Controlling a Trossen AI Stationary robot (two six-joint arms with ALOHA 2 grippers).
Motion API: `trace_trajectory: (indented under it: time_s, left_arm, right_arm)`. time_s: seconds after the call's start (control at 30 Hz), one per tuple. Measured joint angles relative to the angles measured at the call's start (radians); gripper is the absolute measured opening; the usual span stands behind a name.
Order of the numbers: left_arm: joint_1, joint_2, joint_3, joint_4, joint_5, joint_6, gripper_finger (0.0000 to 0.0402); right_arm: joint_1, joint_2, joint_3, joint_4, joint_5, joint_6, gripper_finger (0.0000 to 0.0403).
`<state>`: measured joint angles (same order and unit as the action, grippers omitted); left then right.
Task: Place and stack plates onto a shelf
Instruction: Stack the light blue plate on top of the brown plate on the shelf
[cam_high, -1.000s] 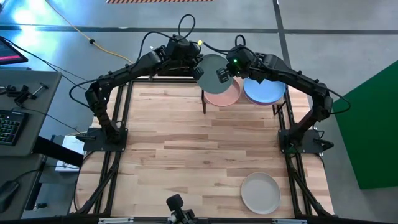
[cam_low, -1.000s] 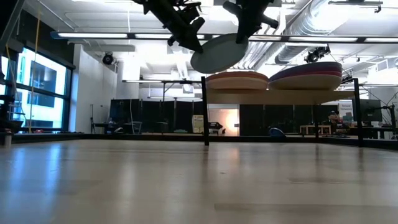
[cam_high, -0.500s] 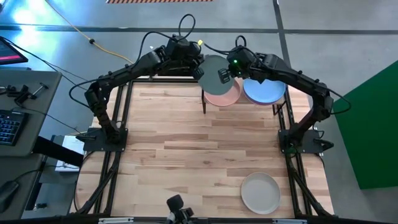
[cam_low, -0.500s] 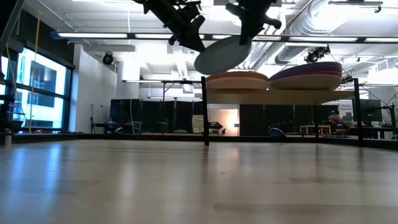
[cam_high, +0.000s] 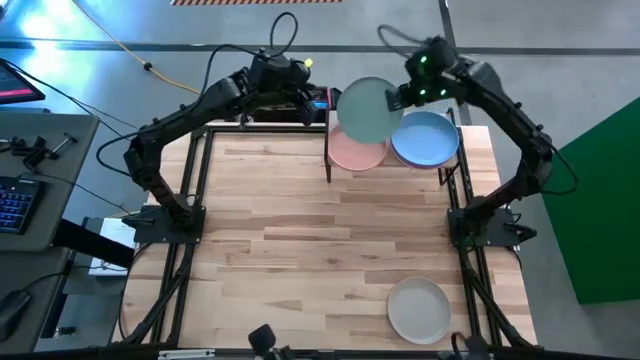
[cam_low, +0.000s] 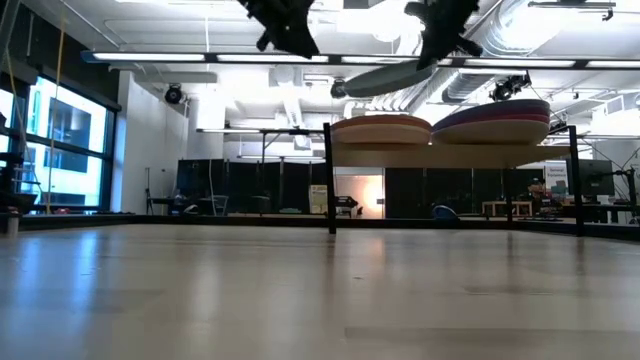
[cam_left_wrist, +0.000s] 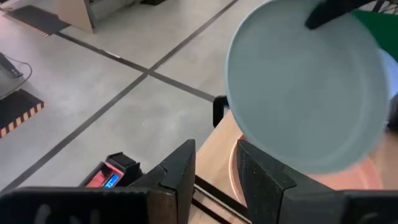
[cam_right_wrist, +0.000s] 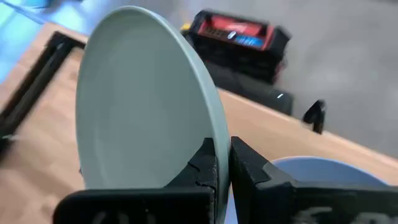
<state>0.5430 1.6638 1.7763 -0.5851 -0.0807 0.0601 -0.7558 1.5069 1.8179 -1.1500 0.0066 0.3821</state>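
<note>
A mint green plate (cam_high: 365, 112) hangs over the shelf (cam_low: 450, 157), above the left of two plate stacks. My right gripper (cam_high: 398, 98) is shut on it. The left stack has a peach plate (cam_high: 352, 155) on top, the right stack a blue plate (cam_high: 425, 140). Both stacks rest flat on the shelf board. My left gripper (cam_high: 312, 100) stands open just left of the mint plate, apart from it, with nothing between its fingers (cam_left_wrist: 180, 174). My right gripper pinches the mint plate's rim (cam_right_wrist: 214, 146) between its two fingers, at the plate's right-hand edge. The fingers come from the table's right side. The plate (cam_low: 385, 77) is lifted clear, nearly level, slightly lower at its left, above the left stack.
A beige plate (cam_high: 419, 310) lies on the table near the front right corner. A red and black case (cam_right_wrist: 239, 37) sits on the floor beyond the far edge. The broad wooden tabletop (cam_high: 270, 230) lies bare in front of the shelf.
My left gripper has opened, let go of the mint plate and drawn back toward the table's left. My right gripper has carried the plate toward the right and a little up. The plate has turned from tilted steeply down at its left to nearly level.
</note>
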Motion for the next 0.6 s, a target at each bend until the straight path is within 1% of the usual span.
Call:
trace_trajectory:
  time_s: [0.13, 0.23, 0.27, 0.37, 0.6]
  left_arm:
    - [-0.003, -0.035, 0.000, -0.025, 0.000, -0.004, 0.0104]
    - [-0.003, -0.049, 0.000, -0.038, -0.002, -0.004, 0.0104]
    - [-0.003, -0.051, 0.000, -0.039, -0.006, -0.004, 0.0104]
    - [-0.003, -0.055, 0.000, -0.059, -0.011, -0.005, 0.0104]
    - [-0.003, -0.055, 0.000, -0.101, -0.013, -0.024, 0.0104]
  right_arm:
    - [-0.110, 0.023, 0.000, -0.019, -0.212, -0.049, 0.0000]
    - [-0.141, 0.039, 0.000, -0.034, -0.347, -0.084, 0.0000]
    - [-0.144, 0.047, 0.000, -0.055, -0.377, -0.098, 0.0000]
    - [-0.144, 0.072, -0.001, -0.120, -0.392, -0.136, 0.0000]
    - [-0.139, 0.109, -0.001, -0.078, -0.434, -0.182, 0.0000]
